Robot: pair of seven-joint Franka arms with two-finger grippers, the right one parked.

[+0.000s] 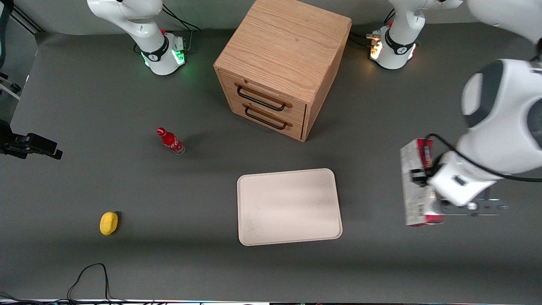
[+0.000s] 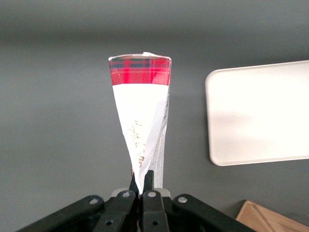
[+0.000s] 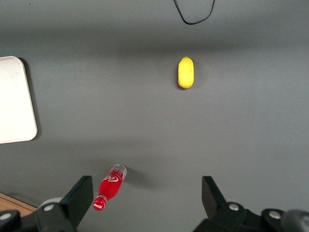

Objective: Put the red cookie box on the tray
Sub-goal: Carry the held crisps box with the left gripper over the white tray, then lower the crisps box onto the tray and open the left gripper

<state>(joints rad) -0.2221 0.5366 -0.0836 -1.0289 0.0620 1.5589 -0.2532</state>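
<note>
Dark grey table (image 1: 106,106), wooden cabinet (image 1: 283,55)

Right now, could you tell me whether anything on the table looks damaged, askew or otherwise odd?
Only slightly: the gripper, toward the working arm's end beside the tray, is shut on the red cookie box, and the carton's white panel looks creased where it is pinched. The small red bottle lies on its side; nothing is spilled.

I am holding my gripper (image 2: 142,186) aloft toward the working arm's end of the table, fingers pinching the red cookie box (image 1: 417,183).
</note>
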